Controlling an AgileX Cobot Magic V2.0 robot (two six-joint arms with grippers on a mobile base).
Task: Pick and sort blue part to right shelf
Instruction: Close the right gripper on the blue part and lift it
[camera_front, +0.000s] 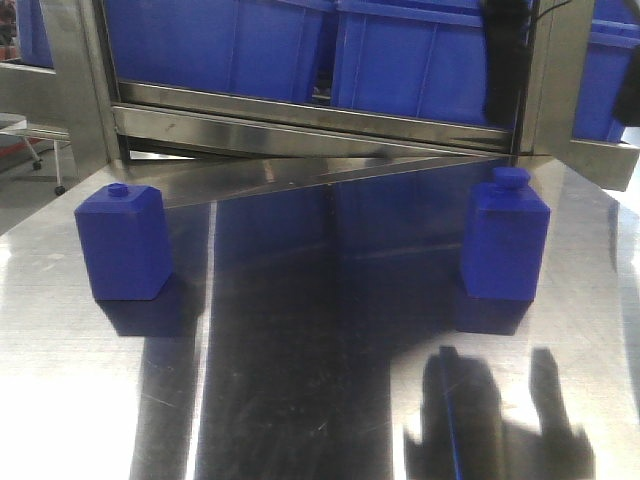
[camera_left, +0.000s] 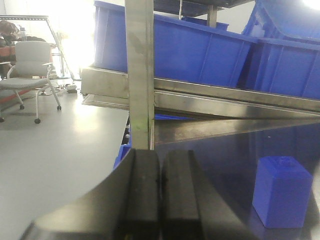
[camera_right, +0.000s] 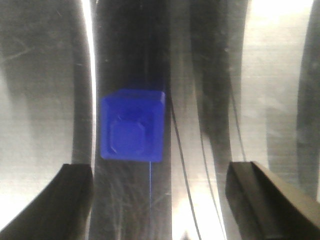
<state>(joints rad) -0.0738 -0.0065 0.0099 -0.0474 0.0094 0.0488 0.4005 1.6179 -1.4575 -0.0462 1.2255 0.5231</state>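
The right gripper (camera_right: 160, 175) hangs with its jaws spread wide and nothing between them, one dark finger (camera_right: 55, 200) at each lower corner of its wrist view. It looks straight down on the blue part (camera_right: 132, 125), which lies just ahead of the open gap and nearer the finger on the left of that view than the other. From above, the part shows a square body and a broad, flat-sided cap filling most of its top.

The left gripper (camera_left: 160, 165) is clenched, pad against pad, and holds nothing. A blue block (camera_left: 282, 192) stands ahead of it and to the right in its wrist view, but the top is too blurred to tell which block it is.

In the front view the blue part (camera_front: 505, 240) stands upright on the steel table (camera_front: 60, 350), apart from both grippers. Well apart to the left of the part stands the second blue block (camera_front: 120, 245), upright too, with a small round knob on top. Behind the part runs the flat front rail of the right shelf (camera_front: 320, 130), well back from it across bare table. Above and behind the part sit the shelf's large blue bins (camera_front: 220, 40), side by side. Far to the part's left, off the table, an office chair (camera_left: 30, 65) stands on the floor.
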